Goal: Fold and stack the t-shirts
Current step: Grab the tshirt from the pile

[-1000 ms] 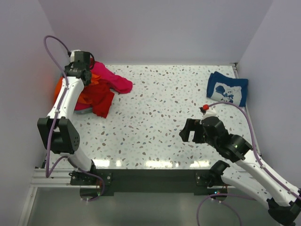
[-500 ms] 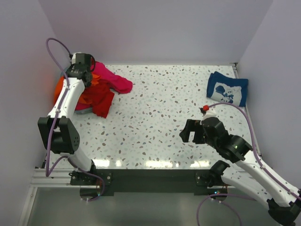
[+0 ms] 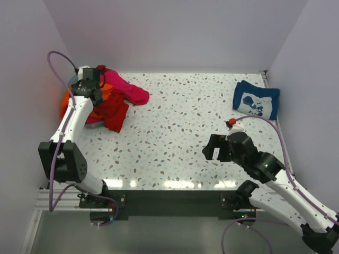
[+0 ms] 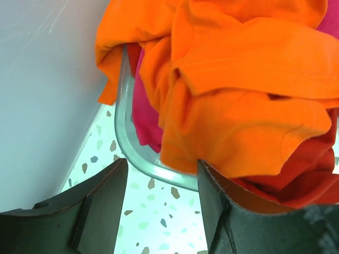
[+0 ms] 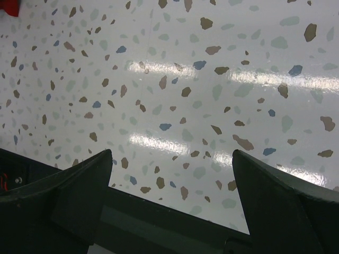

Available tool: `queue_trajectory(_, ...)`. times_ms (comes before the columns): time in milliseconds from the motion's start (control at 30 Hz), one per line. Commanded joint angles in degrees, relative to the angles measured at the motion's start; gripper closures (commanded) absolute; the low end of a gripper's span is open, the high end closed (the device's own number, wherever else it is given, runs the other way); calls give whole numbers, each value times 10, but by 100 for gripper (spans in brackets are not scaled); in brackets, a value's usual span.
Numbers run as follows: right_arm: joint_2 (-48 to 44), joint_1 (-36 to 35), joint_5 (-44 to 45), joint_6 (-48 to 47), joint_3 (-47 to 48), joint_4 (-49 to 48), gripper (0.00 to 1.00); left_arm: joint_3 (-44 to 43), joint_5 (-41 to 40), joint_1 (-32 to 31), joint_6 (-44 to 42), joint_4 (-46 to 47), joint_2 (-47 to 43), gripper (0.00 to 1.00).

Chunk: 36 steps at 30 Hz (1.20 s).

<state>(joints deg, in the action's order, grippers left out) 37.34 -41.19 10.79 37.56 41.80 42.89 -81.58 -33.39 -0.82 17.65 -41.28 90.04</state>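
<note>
A heap of t-shirts lies at the far left: orange (image 3: 68,98), hot pink (image 3: 127,89) and red (image 3: 112,110). My left gripper (image 3: 88,87) hangs over the heap near the left wall. In the left wrist view the left gripper (image 4: 161,165) is open and empty. The orange shirt (image 4: 238,84) drapes over a pink one (image 4: 147,124) and a red one (image 4: 302,182), just beyond the right finger (image 4: 220,206). A folded navy t-shirt with white print (image 3: 256,100) lies at the far right. My right gripper (image 3: 214,147) is open and empty above bare table (image 5: 172,154).
A clear plastic bin rim (image 4: 139,159) curves under the heap, close to the left wall (image 4: 42,79). White walls close in the speckled table (image 3: 180,121) on three sides. The dark front edge (image 5: 159,222) of the table lies under my right gripper.
My left arm has shifted slightly over the heap, and its cable has swung left. The shirts and the right arm have not moved.
</note>
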Motion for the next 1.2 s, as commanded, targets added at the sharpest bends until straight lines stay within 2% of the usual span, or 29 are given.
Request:
queue_trajectory(0, -8, -1, -2, 8, -3, 0, 1, 23, 11, 21, 12, 34, -43, 40)
queue_trajectory(167, -9, -1, -4, 8, -3, 0, 1, 49, 46, 46, 10, 59, -58, 40)
queue_trajectory(500, -3, -1, -7, 10, -3, -4, 1, 56, 164, 76, -9, 115, -32, 42)
queue_trajectory(733, 8, -1, -8, 10, -3, -8, 1, 60, 188, 85, -15, 139, -11, 45)
queue_trajectory(900, 12, -1, -7, 11, -2, -11, 1, 70, 203, 89, -14, 148, -5, 59)
queue_trajectory(1000, 15, -1, -9, 11, -4, -12, 1, 73, 206, 90, -16, 152, 1, 81)
queue_trajectory(1033, 16, -1, -10, 10, -4, -12, 1, 71, 206, 90, -16, 148, 3, 96)
queue_trajectory(1067, 16, -1, -10, 11, -5, -13, 1, 71, 203, 90, -15, 146, 1, 100)
queue_trajectory(1167, 17, -1, -9, 12, -5, -13, 1, 72, 196, 91, -14, 146, -7, 100)
